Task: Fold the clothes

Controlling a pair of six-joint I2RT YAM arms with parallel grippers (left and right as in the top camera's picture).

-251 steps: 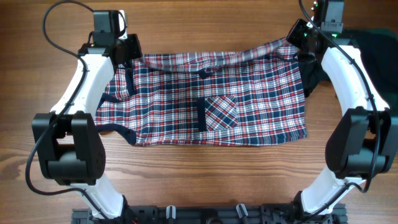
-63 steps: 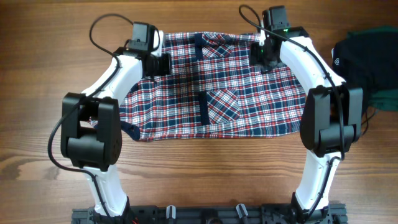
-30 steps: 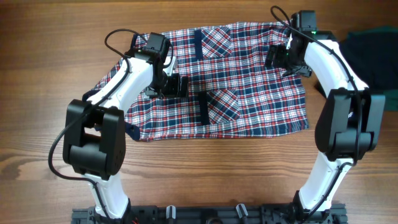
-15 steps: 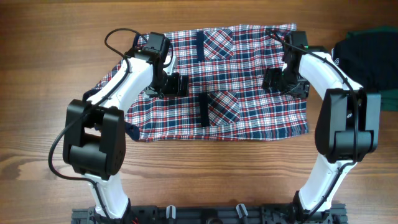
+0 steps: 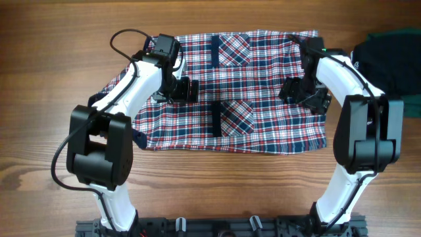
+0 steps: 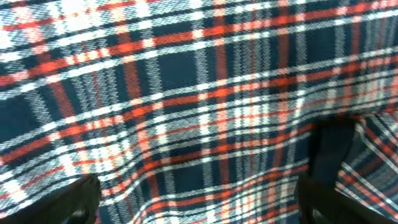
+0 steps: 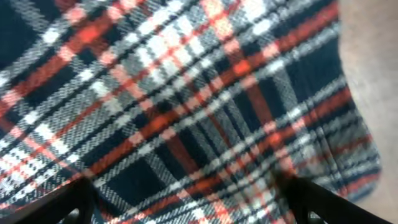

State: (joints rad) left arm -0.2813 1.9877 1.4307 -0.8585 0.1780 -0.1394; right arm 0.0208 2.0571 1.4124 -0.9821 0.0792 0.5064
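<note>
Since half a second ago our right gripper (image 5: 301, 92) has slid slightly down and to the right over the cloth, while our left gripper (image 5: 184, 88) has kept its place. In both wrist views our fingers stand wide apart, with plaid filling the space beyond them and nothing clamped; we cannot tell whether they touch the cloth. Both sit over the plaid shirt (image 5: 263, 118), spread flat across the middle of the frame, its chest pocket (image 5: 235, 118) between them and slightly lower. We see a black garment (image 5: 378, 62) at the right edge of the wooden table (image 5: 210, 16).
</note>
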